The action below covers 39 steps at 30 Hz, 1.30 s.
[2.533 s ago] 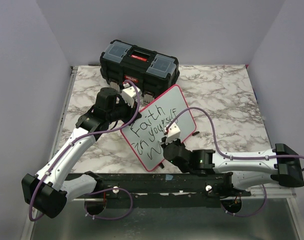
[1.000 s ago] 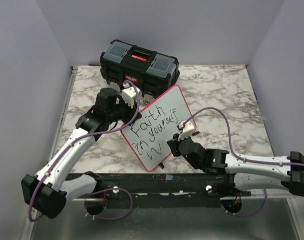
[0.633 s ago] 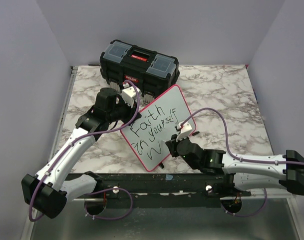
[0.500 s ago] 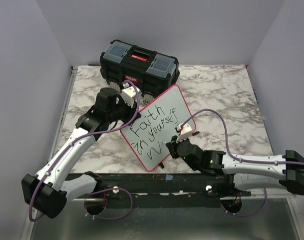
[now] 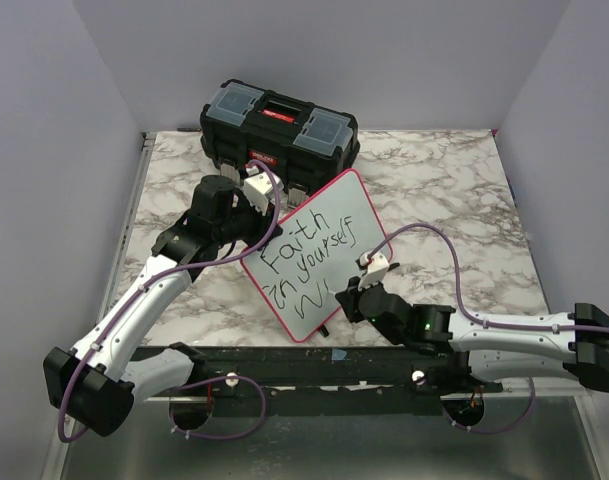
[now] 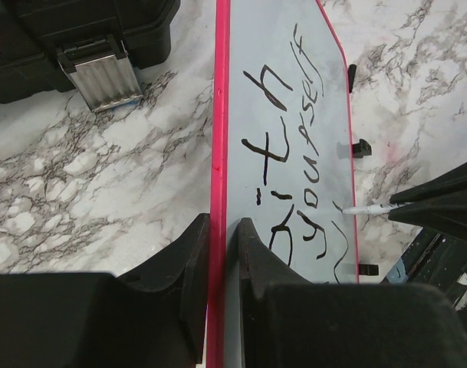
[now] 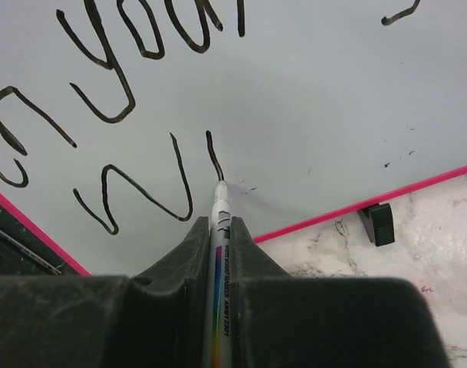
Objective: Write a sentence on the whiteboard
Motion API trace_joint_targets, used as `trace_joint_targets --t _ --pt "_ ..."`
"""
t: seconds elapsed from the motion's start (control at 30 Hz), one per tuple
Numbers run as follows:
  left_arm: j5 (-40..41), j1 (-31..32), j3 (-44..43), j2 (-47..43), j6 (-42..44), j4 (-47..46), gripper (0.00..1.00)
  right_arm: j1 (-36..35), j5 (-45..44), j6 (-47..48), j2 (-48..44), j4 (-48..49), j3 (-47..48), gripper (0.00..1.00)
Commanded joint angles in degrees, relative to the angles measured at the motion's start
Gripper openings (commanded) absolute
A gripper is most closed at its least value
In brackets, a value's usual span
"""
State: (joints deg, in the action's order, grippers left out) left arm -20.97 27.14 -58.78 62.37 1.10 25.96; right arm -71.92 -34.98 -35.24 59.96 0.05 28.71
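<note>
The left gripper (image 6: 218, 230) is pinching the whiteboard (image 6: 294, 146) by its red rim, near the toolbox (image 5: 279, 125) on the marble table (image 5: 444, 190). The right gripper (image 7: 220, 226) is clamping a marker (image 7: 220, 208), its tip touching the last stroke of the sentence (image 5: 304, 262).

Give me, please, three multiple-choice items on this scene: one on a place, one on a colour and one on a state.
1. Where is the toolbox?
A. Behind the whiteboard, at the table's far edge.
B. Beside the arm bases.
C. On top of the whiteboard.

2. What colour is the whiteboard's rim?
A. Blue.
B. Red.
C. Green.

3. How is the right gripper?
A. Open and empty.
B. Shut on a marker whose tip meets the board.
C. Shut on the toolbox latch.

Answers: 1 A, the top view shows it beyond the board; 2 B, a red edge frames the white face; 3 B, the right wrist view shows the fingers pinching the marker at a stroke's end.
</note>
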Motion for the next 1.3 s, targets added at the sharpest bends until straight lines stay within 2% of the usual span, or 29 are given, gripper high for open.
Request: trace_joint_targets --t 0.0,0.33,0.6,1.07,1.27 --pt "1.94 0.46 0.17 -0.05 2.68 -0.76 0.00 0.18 2.45 -1.84 0.47 -3.83 -1.76 0.01" --pt "1.84 0.46 -0.01 -0.04 2.70 -0.57 0.00 0.18 4.24 -1.32 -4.72 -9.18 1.14 0.01" --pt "1.81 0.45 0.15 -0.66 2.68 -0.77 0.00 0.14 1.58 0.69 -6.14 -7.00 4.92 0.01" --pt "1.66 0.63 0.16 -1.11 2.68 -0.64 0.00 0.26 -3.99 4.50 1.11 2.61 8.56 0.01" --pt "1.82 0.73 0.25 -1.03 2.74 -0.72 0.00 0.25 -6.51 3.82 3.91 3.64 7.99 0.01"
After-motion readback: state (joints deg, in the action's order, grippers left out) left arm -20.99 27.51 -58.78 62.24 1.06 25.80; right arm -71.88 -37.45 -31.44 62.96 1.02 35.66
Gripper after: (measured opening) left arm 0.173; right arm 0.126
